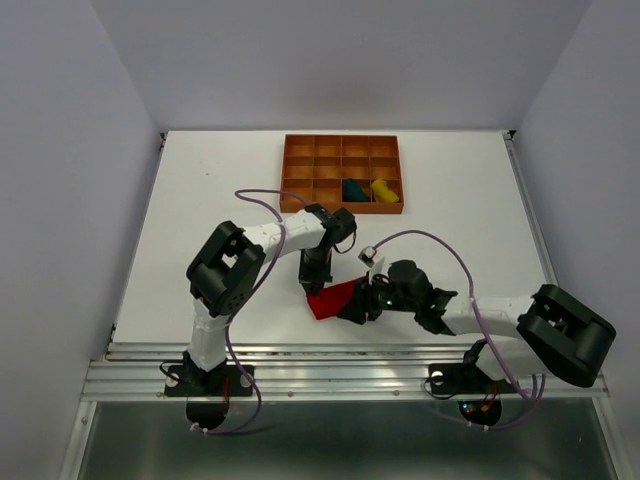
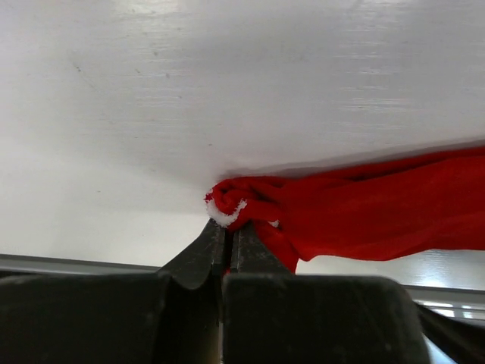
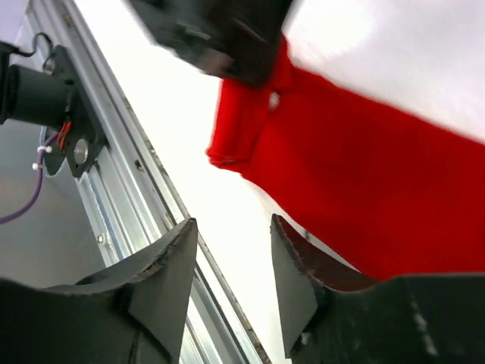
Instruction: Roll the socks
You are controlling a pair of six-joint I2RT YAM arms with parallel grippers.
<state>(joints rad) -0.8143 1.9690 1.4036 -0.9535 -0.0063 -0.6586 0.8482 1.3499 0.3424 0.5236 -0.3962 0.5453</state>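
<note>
Left wrist view: the left tool (image 2: 229,241) is pinched shut on the bunched end of the red sock (image 2: 364,208), which trails sideways over the white desk (image 2: 227,91). The right tool (image 3: 231,254) gapes wide, with the sock just beyond one fingertip. The teal sock (image 1: 353,189) and yellow sock (image 1: 383,189) sit in neighbouring tray (image 1: 300,150) compartments.

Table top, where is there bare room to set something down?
Bare table lies left of the tray and right of it. Crowded: front centre, where the left tool and right tool work the red sock.
</note>
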